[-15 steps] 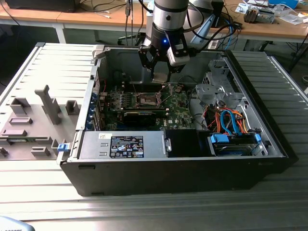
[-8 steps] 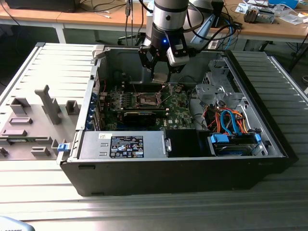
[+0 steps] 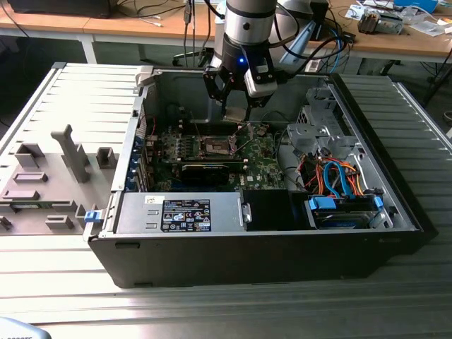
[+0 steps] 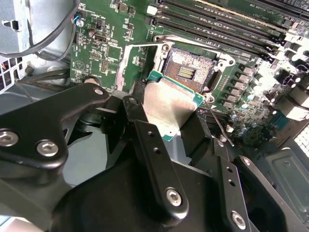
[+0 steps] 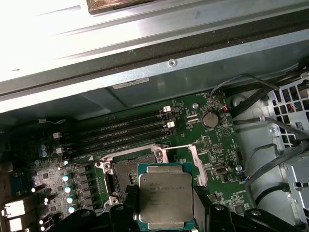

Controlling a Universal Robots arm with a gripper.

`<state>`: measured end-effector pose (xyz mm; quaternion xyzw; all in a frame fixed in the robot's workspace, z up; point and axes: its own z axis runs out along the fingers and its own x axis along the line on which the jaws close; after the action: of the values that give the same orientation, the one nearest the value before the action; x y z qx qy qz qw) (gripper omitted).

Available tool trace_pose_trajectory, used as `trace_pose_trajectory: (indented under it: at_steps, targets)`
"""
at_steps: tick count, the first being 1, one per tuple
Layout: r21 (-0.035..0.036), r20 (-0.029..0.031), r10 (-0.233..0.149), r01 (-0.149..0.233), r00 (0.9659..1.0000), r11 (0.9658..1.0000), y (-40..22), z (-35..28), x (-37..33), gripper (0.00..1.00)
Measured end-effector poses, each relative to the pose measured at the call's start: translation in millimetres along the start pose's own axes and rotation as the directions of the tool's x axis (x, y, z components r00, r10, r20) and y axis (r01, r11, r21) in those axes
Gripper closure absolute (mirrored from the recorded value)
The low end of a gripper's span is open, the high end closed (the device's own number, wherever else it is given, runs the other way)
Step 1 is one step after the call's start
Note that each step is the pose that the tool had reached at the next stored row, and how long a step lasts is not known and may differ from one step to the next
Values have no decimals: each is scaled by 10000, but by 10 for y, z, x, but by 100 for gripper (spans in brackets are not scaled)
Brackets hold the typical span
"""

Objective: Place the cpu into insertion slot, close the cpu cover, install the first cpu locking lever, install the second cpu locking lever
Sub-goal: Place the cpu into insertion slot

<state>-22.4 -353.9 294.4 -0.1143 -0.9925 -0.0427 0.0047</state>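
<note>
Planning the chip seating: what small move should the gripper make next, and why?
Probably a gentle descent: the gripper is shut on the flat grey-beige square cpu, held above the open silver-rimmed insertion slot, with the thin silvery cpu cover swung open.

The exterior view stands off the open side of the computer case (image 3: 282,261), raised and tilted down, far enough back to take in the whole case, the ribbed table (image 3: 212,311) beneath it and desks (image 3: 141,28) along the top of the frame. The arm (image 3: 247,28) enters at upper centre. Both wrist views sit close above the green circuit board (image 5: 212,145). The first wrist view looks down over the cpu (image 5: 165,195) towards the case's far wall (image 5: 193,72). The second wrist view looks the opposite way, past the black fingers (image 4: 145,140) of the gripper (image 4: 169,113) that clamp the cpu. Both wrist views share the cpu and the insertion slot (image 4: 189,71). In the exterior view that slot is small at centre frame.
</note>
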Motion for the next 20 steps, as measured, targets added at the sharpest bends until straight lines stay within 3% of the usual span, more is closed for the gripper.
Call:
trace_pose_trajectory:
  at_steps: [20]
  targets:
    - [-7, 29, 344, -344, 9994, 9994, -6, -1, -1, 46]
